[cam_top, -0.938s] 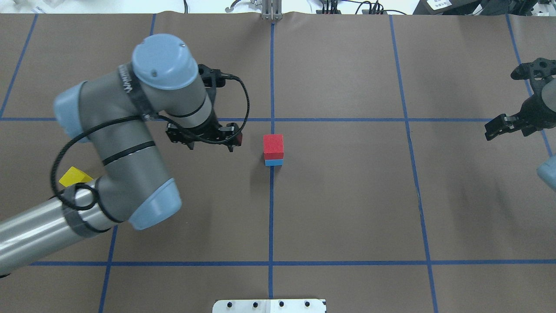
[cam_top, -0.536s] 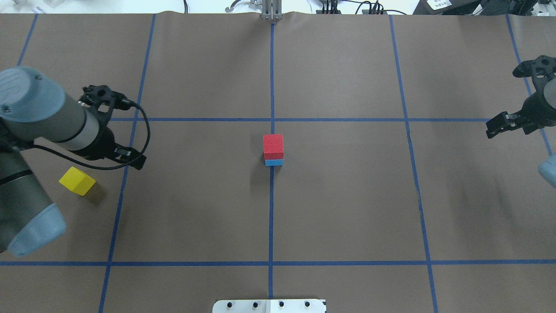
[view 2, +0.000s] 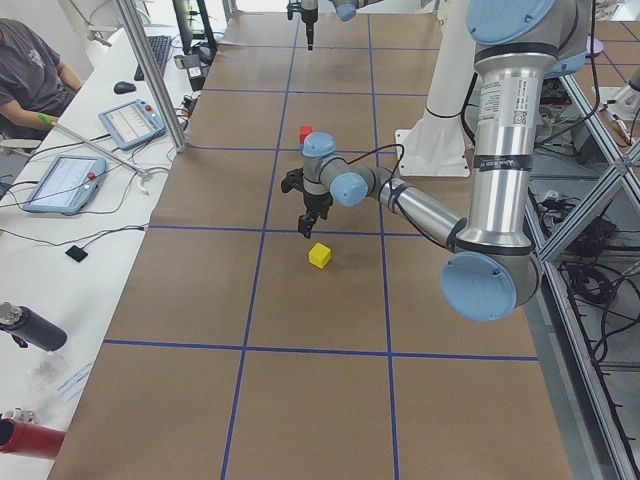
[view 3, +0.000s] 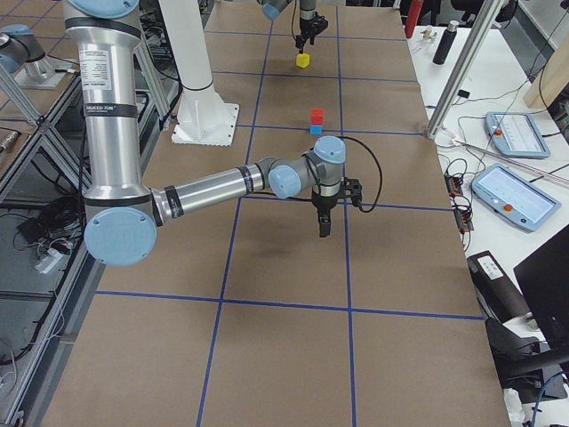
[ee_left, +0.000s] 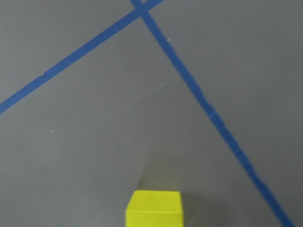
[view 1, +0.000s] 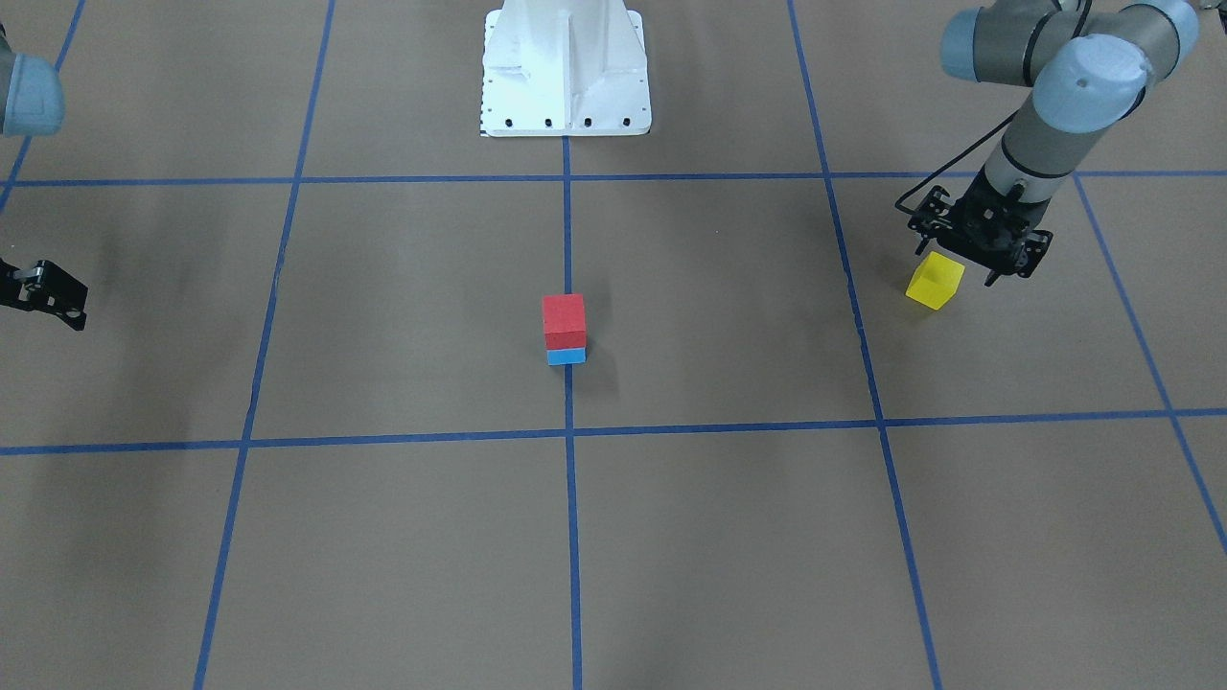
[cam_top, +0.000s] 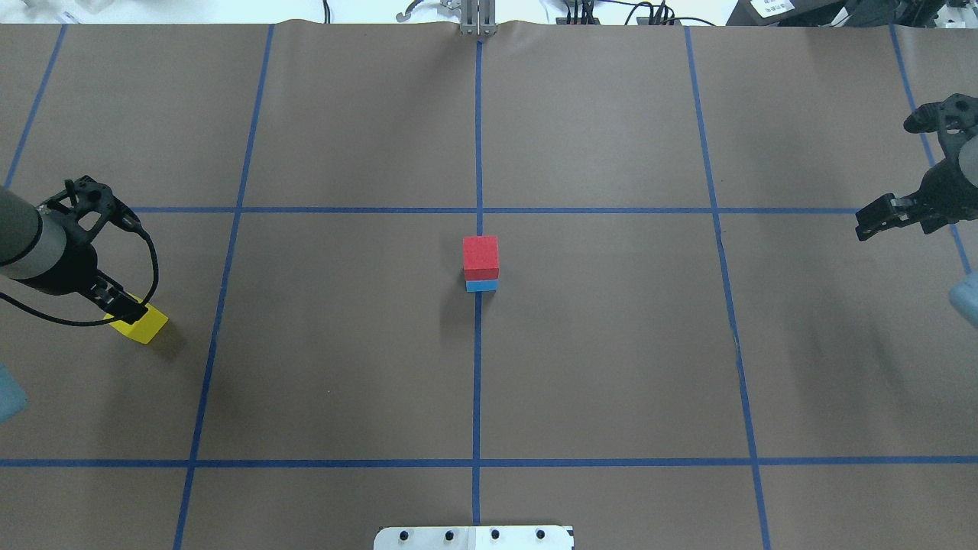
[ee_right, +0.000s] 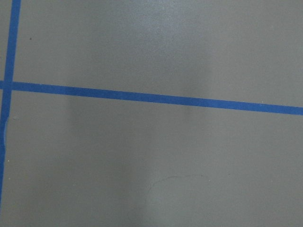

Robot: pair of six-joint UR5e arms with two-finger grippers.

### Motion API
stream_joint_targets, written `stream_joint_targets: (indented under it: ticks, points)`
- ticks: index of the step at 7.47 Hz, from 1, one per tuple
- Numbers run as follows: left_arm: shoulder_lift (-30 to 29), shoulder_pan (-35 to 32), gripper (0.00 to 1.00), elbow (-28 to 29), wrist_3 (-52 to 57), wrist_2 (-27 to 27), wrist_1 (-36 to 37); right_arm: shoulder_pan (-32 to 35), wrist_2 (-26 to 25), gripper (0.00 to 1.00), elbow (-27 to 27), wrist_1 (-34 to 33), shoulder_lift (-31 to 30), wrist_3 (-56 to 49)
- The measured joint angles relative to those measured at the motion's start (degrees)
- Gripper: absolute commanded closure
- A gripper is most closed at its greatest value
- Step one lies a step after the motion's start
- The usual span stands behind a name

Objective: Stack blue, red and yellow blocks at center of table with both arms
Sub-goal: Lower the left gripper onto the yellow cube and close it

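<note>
Left gripper (view 1: 966,259) hovers over the yellow block (view 1: 935,283), fingers wide, far out on the counter (view 1: 383,537), well apart from red block (view 1: 564,321) on blue block (view 1: 567,356) at center. Best to square fingers to its turned faces, then descend. Right gripper (cam_top: 875,220): can't tell.
</note>
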Motion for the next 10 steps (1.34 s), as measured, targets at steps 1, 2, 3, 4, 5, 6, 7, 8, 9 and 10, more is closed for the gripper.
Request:
stream_joint_targets:
  ticks: [1,2,3,4,5,6,7,8,9,10]
  points:
    - [-0.03,-0.13,0.0,1.88,0.62,-0.89,-1.89,0.02,0.0,0.0,0.2,0.0,-0.09,0.03]
    - [-0.2,-0.07,0.0,3.27,0.37,-1.32,-2.97,0.03,0.0,0.0,0.4,0.0,-0.19,0.06]
    - [-0.42,0.05,0.0,4.39,-0.04,-1.77,-3.43,0.03,0.0,0.0,0.55,0.0,-0.27,0.1]
    - [-0.74,0.2,0.0,5.24,-0.92,-2.53,-3.63,0.03,0.0,0.0,0.61,0.0,-0.34,0.15]
    - [-0.93,0.32,0.0,5.84,-2.12,-3.14,-3.73,0.03,0.0,0.0,0.63,0.0,-0.37,0.17]
    - [-1.0,0.39,0.0,6.29,-2.69,-3.4,-3.76,0.03,0.0,0.0,0.65,0.0,-0.39,0.18]
    - [-1.02,0.41,0.05,6.53,-2.98,-3.49,-3.78,0.03,0.0,0.0,0.65,0.0,-0.39,0.2]
    - [-1.04,0.44,0.35,6.63,-3.17,-3.55,-3.79,0.03,0.0,0.0,0.65,0.0,-0.39,0.24]
    - [-1.07,0.44,0.78,6.62,-3.3,-3.6,-3.77,-0.01,0.0,0.0,0.61,0.0,-0.39,0.26]
    - [-1.1,0.44,1.0,6.6,-3.4,-3.64,-3.73,-0.04,0.0,0.0,0.58,0.0,-0.39,0.27]
